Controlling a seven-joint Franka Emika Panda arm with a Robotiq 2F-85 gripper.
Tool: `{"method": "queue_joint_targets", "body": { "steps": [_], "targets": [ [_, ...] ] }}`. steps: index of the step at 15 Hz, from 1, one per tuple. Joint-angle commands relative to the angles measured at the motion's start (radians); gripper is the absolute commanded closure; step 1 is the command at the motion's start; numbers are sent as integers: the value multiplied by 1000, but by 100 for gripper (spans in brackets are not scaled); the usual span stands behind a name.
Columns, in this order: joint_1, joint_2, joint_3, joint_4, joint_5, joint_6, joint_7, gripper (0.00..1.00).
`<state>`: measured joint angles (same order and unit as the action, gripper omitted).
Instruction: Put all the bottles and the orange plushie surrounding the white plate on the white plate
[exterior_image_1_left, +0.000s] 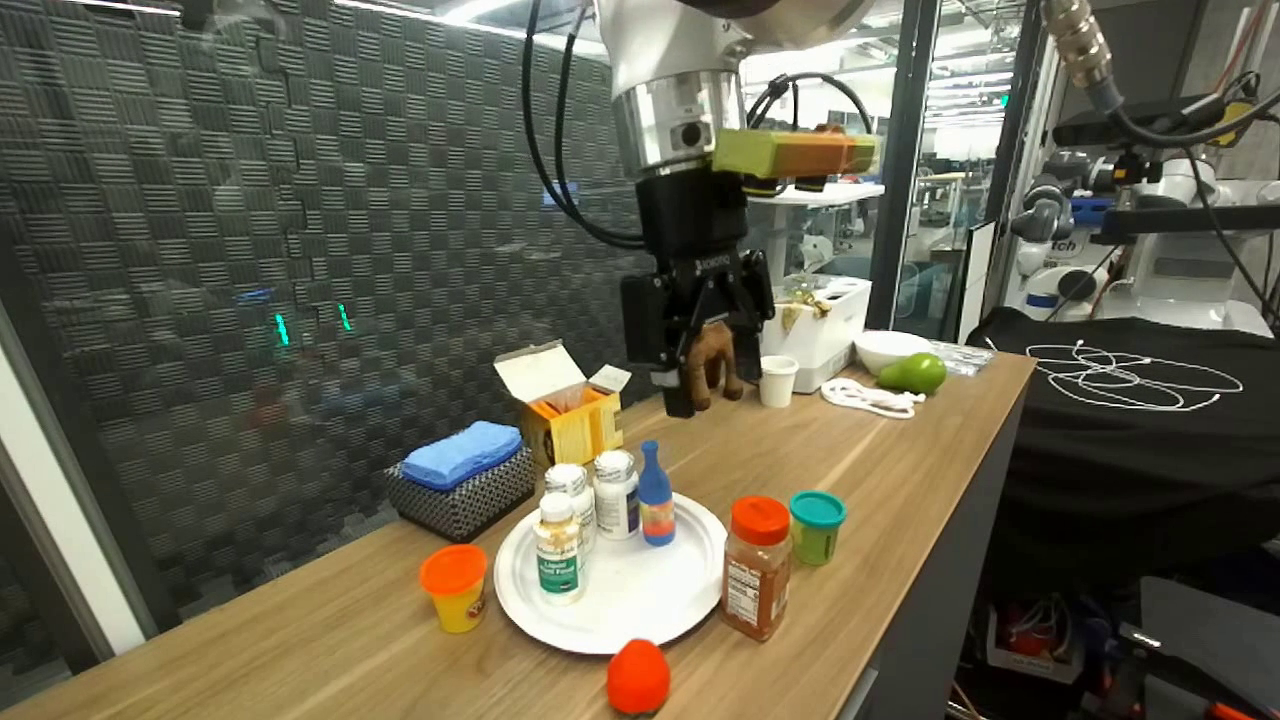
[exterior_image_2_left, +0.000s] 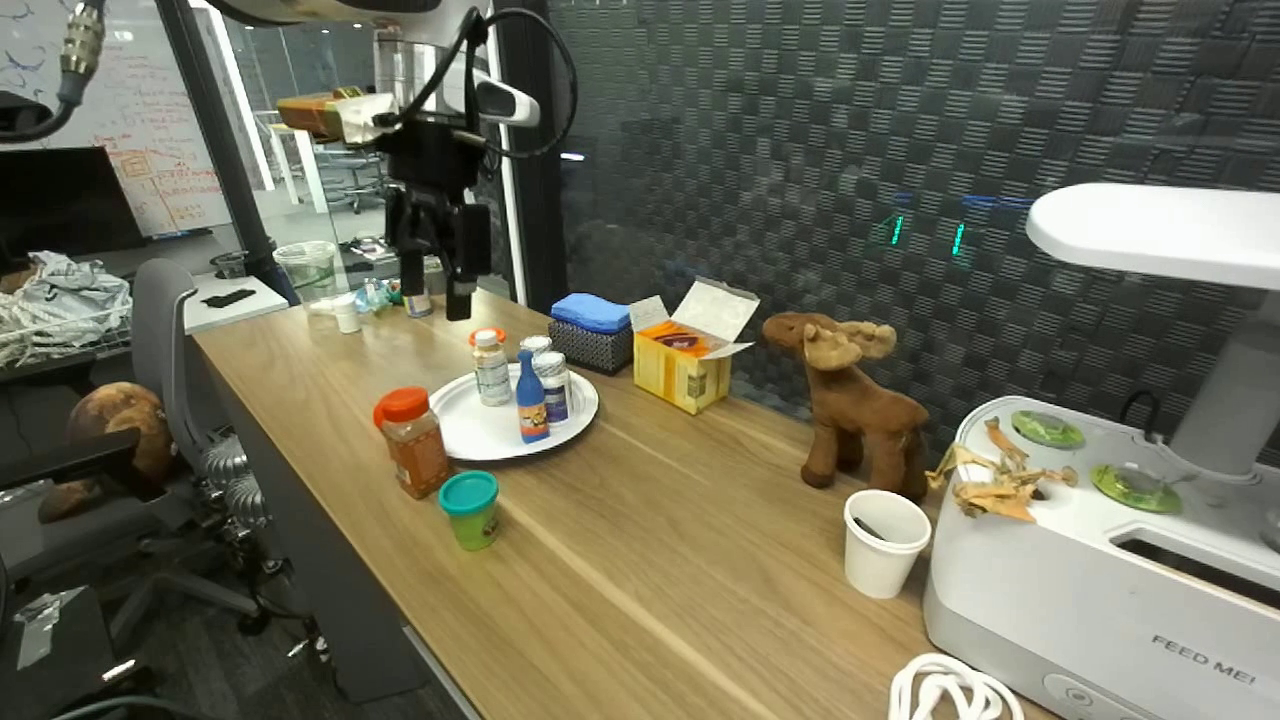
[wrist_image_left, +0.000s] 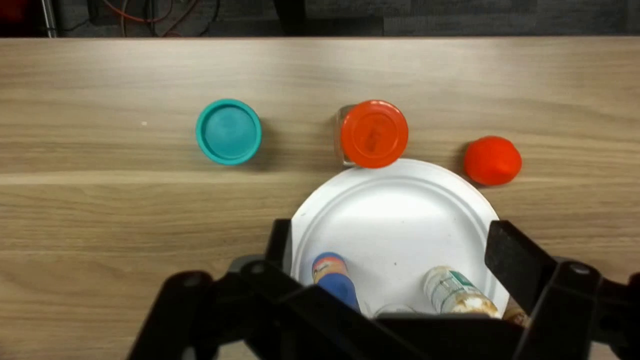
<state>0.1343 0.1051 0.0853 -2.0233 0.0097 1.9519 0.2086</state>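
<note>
In an exterior view, bottles (exterior_image_1_left: 616, 500) stood on the plate (exterior_image_1_left: 650, 605) from nine to one o'clock, presumably leaving room for the jar (exterior_image_1_left: 757, 570) at three; my empty jaws hung apart

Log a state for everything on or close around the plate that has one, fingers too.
fingers: open, empty
plate: right side up
blue bottle: upright on the plate
green-labelled bottle: capped, upright on the plate
two white bottles: capped, upright on the plate
brown bottle: lidded, upright, beside the plate
orange plushie: off the plate
teal-lidded tub: closed, upright
orange-lidded tub: closed, upright
yellow box: flap open
blue cloth: folded
</note>
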Motion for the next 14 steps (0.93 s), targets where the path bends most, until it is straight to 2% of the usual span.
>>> {"method": "queue_joint_targets", "body": {
  "steps": [1, 5, 10, 14],
  "targets": [
    [-16, -31, 4, -55, 33, 7, -41, 0],
    [-11, -58, 7, -122, 11, 62, -1, 0],
    [-6, -82, 8, -210, -20, 193, 69, 0],
    [-4, -84, 12, -259, -45, 232, 99, 0]
  ]
}}
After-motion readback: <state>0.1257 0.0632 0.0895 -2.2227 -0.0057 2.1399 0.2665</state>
